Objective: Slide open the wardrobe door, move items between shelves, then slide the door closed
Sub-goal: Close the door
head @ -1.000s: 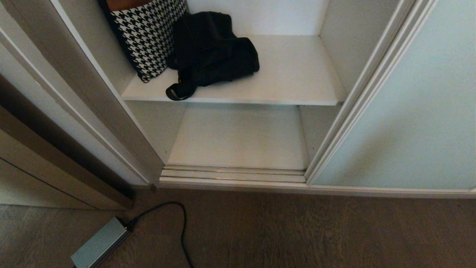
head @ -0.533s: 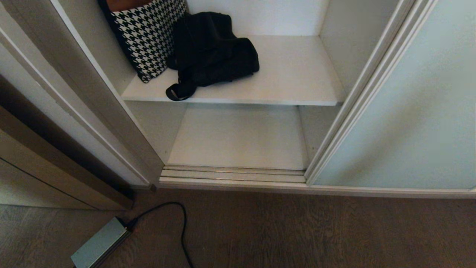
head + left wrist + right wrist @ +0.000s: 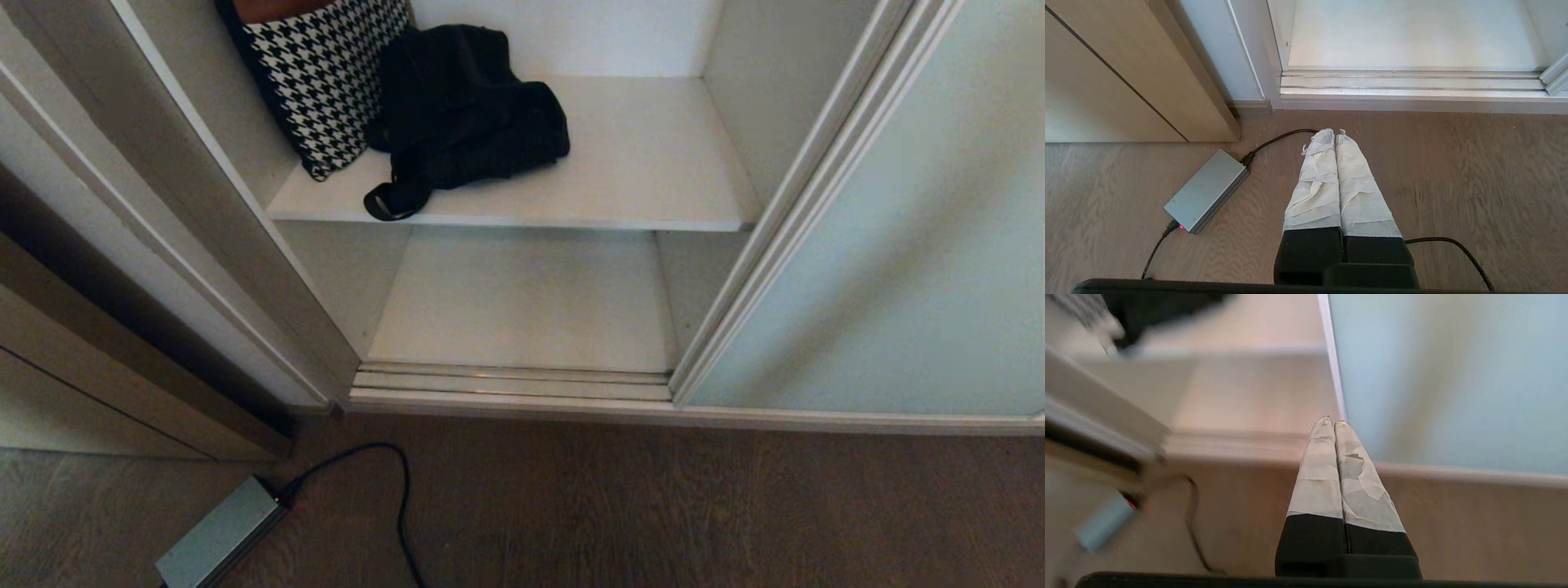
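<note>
From the head view, we see the wardrobe standing open on the left, with the sliding wardrobe door point(image 3: 890, 245) covering the right side. On the upper shelf point(image 3: 645, 155) the houndstooth cushion point(image 3: 326, 77) leans at the far left, and the black drawstring bag point(image 3: 465, 106) slumps against it, one cord loop hanging at the shelf's near edge. The lower shelf point(image 3: 522, 302) sits below, behind the ridged floor track point(image 3: 510, 382). On the wooden floor point(image 3: 694, 506), near left, lies a grey power brick point(image 3: 216, 535) with its black cable point(image 3: 400, 490). Neither arm shows here.

Over to the left wrist view, which gives us what the head view lacks: the left gripper point(image 3: 1334, 132), taped fingers pressed together with nothing between them, hanging over the floor just near of the track, the power brick to its left.

The right wrist view, rather blurred, brings in the right gripper point(image 3: 1331, 420), also clenched on nothing, its tips pointing toward the door's cream frame edge point(image 3: 1333, 375), with the mint panel to the right and the bag at the far left.
</note>
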Controlling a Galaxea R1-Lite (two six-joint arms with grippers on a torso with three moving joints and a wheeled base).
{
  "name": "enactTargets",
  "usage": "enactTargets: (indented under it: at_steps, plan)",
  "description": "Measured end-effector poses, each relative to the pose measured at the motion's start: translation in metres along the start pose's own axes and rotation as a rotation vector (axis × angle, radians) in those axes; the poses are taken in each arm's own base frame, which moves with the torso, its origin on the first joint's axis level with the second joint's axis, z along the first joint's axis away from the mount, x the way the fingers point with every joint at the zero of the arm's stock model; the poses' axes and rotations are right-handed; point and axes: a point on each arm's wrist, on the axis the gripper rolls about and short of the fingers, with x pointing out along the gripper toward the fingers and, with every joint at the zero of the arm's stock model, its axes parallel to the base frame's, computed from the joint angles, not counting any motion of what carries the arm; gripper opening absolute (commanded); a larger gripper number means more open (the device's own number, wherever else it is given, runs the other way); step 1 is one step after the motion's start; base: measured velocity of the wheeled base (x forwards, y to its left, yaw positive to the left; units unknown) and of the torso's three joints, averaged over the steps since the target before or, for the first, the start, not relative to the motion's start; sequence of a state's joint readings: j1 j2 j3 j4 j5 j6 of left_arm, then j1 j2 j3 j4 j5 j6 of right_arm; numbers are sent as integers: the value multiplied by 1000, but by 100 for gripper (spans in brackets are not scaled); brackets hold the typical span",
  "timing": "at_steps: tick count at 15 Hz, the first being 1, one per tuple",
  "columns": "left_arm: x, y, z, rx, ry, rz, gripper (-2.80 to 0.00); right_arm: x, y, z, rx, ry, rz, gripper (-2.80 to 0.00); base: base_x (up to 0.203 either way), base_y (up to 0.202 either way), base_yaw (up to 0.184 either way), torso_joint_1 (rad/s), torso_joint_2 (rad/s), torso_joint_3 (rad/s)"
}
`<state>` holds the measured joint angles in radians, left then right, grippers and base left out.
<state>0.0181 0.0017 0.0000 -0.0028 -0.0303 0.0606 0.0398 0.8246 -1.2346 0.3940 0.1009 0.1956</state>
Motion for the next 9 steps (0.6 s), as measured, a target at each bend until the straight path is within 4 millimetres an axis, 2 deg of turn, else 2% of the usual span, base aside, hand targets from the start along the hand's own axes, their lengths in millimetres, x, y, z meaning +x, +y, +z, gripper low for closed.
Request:
enactTargets:
  at_steps: [2, 4, 9]
  plan:
    - [0, 0, 0, 0, 0, 0, -280, 22, 2, 25, 68, -24, -33, -280, 0, 0, 0, 0, 0, 0]
    - [0, 0, 0, 0, 0, 0, -280, 39, 1, 39, 127, -46, -95, -280, 0, 0, 0, 0, 0, 0]
    - [0, 0, 0, 0, 0, 0, -280, 77, -5, 44, 262, -10, -137, -280, 0, 0, 0, 0, 0, 0]
